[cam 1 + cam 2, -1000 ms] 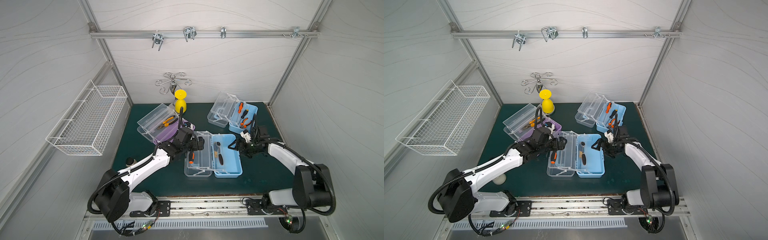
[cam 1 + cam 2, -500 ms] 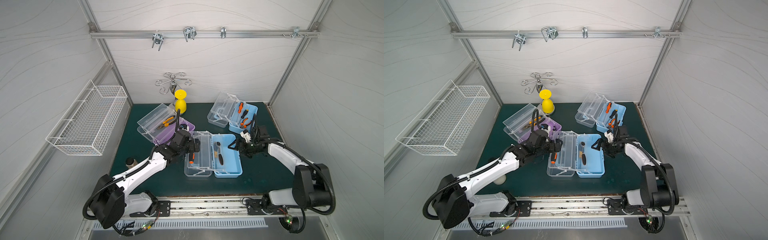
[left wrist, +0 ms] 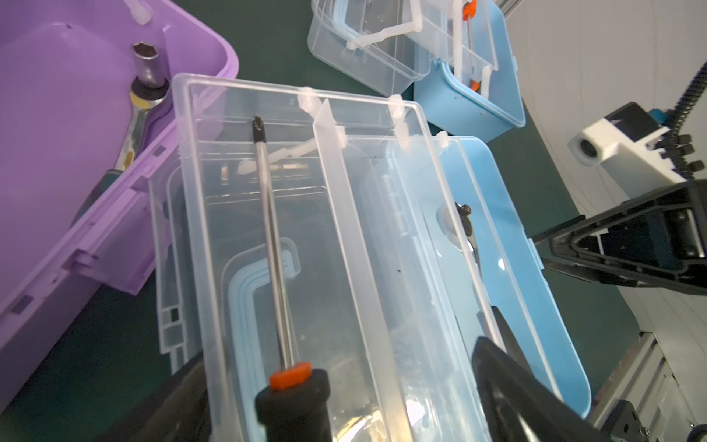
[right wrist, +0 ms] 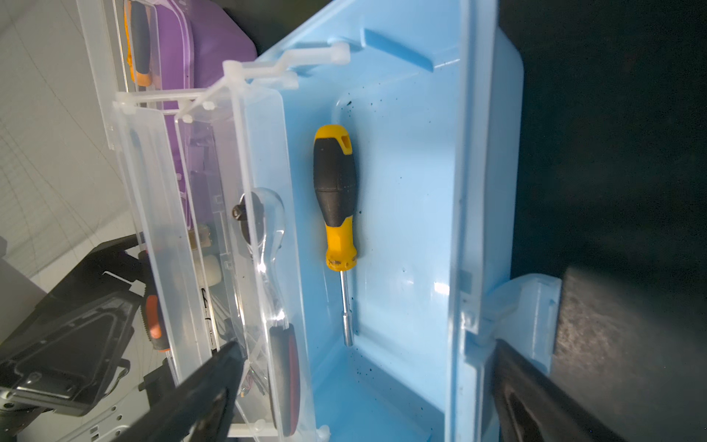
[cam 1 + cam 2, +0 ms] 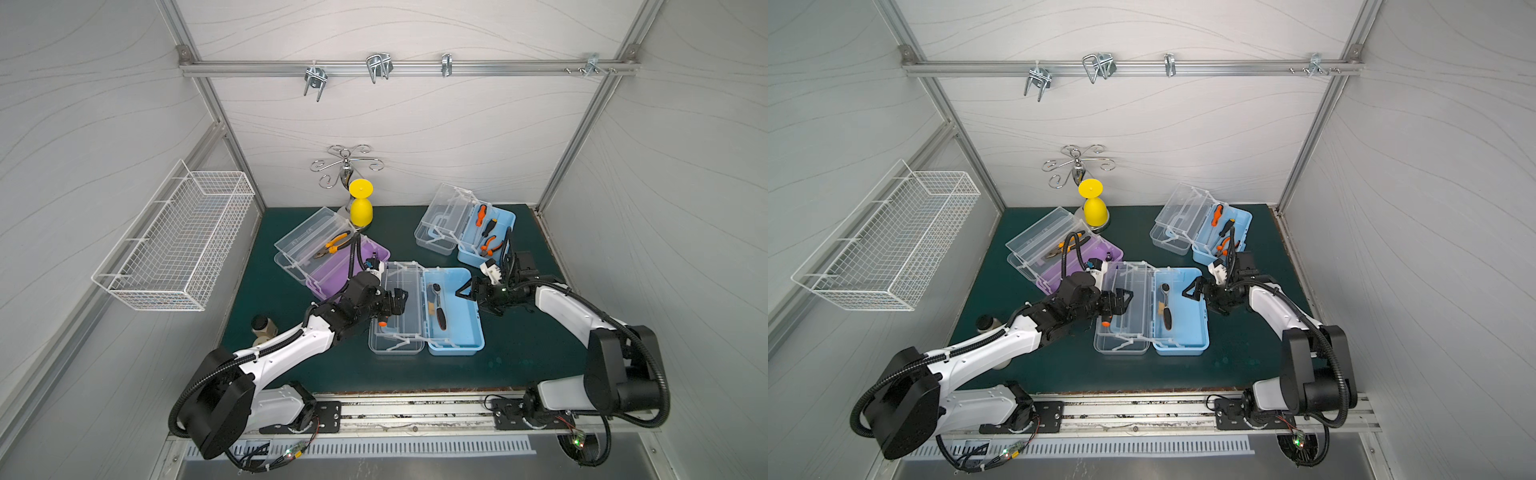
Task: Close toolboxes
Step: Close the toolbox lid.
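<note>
1. Layout, both top views: three boxes on green mat (image 5: 528, 357), all lids swung open. Purple toolbox (image 5: 328, 276) back left; far blue toolbox (image 5: 468, 249) back right; near blue toolbox (image 5: 457, 332) centre, between the two arms.
2. Tools, same views: left gripper (image 5: 400, 302) hangs over the clear tray (image 5: 399, 332) of the near blue toolbox, fingers apart, nothing clamped. Right gripper (image 5: 473, 299) is at the opposite long rim of that box, jaws spread wide, nothing held. Likewise in a top view: left gripper (image 5: 1125, 300), right gripper (image 5: 1196, 297), near blue toolbox (image 5: 1183, 332) between them.
3. Left wrist: left gripper (image 3: 340, 382) is released, its fingers wide either side of the clear tray (image 3: 382, 268). Screwdriver (image 3: 273, 237) lies in the tray, handle toward the camera, untouched. Purple toolbox (image 3: 76, 153) is just beside the tray, socket wrench (image 3: 143, 88) inside it. Far blue toolbox (image 3: 478, 103) lies beyond.
4. Right wrist: right gripper (image 4: 367, 367) is released, one finger on the tray side, the other outside the blue wall by the latch (image 4: 528, 306). Contact with either: cannot tell. Nut driver (image 4: 336, 199), yellow and black, lies on the floor of the near blue toolbox (image 4: 401, 153). Ratchet (image 4: 264, 268) shows through the clear tray wall.
</note>
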`<state>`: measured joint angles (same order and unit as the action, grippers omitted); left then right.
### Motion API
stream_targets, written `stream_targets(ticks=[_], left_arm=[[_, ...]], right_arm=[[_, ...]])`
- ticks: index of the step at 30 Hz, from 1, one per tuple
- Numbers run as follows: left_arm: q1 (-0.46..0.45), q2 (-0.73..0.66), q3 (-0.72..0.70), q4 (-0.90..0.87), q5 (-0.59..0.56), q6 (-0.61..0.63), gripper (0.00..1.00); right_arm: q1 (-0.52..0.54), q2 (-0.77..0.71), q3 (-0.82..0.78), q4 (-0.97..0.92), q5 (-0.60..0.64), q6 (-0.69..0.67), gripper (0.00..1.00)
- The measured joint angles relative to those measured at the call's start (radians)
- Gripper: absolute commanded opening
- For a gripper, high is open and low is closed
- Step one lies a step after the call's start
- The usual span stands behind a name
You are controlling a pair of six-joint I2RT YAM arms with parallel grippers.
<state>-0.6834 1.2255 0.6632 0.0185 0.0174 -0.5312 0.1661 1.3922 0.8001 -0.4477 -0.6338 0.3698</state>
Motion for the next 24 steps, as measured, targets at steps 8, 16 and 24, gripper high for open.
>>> stream_targets(ticks=[8,16,24], left_arm=[[-0.063,0.043,0.056,-0.048,-0.074,0.016,0.99],[-0.097,0.083,0.131,-0.145,-0.118,0.028,0.99],[-0.128,0.093,0.182,-0.199,-0.120,0.043,0.99]], right_arm=[[0.000,0.002,0.000,0.007,0.000,0.000,0.99],[0.000,0.002,0.000,0.013,0.004,0.000,0.99],[-0.003,0.002,-0.003,0.026,0.010,0.000,0.99]])
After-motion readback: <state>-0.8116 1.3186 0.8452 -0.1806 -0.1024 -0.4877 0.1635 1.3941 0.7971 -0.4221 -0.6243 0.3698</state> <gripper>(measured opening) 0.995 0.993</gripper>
